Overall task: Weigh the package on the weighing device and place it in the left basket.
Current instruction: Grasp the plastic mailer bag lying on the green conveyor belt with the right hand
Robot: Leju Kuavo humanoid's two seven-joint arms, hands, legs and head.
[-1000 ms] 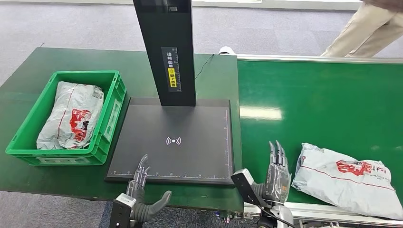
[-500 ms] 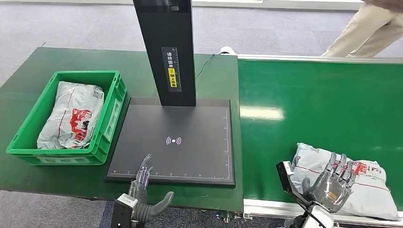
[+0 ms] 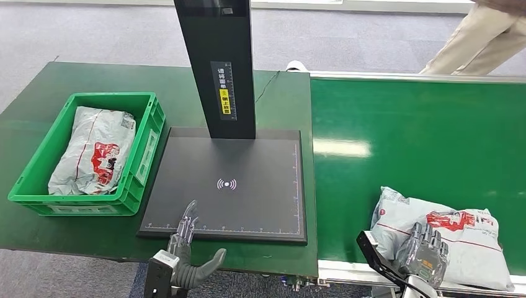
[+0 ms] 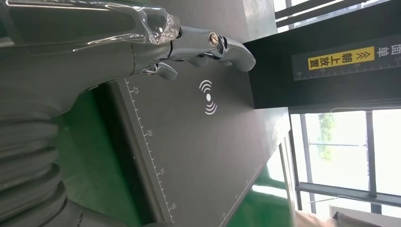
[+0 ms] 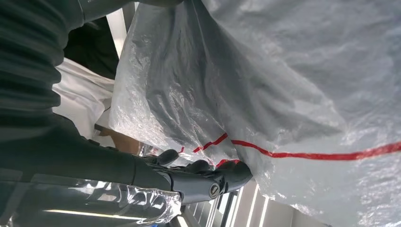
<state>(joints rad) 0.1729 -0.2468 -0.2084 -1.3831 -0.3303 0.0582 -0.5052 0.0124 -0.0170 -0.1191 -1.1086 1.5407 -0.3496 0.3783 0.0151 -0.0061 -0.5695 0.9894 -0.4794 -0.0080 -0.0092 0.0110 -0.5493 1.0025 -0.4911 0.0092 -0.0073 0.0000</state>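
Observation:
A grey plastic package with red print lies on the green belt at the near right. My right hand is open against its near edge, fingers straight against the bag. In the right wrist view the crinkled package presses against the dark fingers. The black weighing plate with a white signal mark is bare. My left hand hovers open over the plate's near left edge, its fingers stretched out above the plate. The green left basket holds another grey package.
A black column with a yellow label rises from the back of the plate. The green conveyor belt runs along the right. A person's leg stands beyond the belt at the far right.
My right hand swung right from beside the plate onto the package and pressed against its near edge, still open; the bag's left end shifted a little toward the plate. The left hand stayed put.

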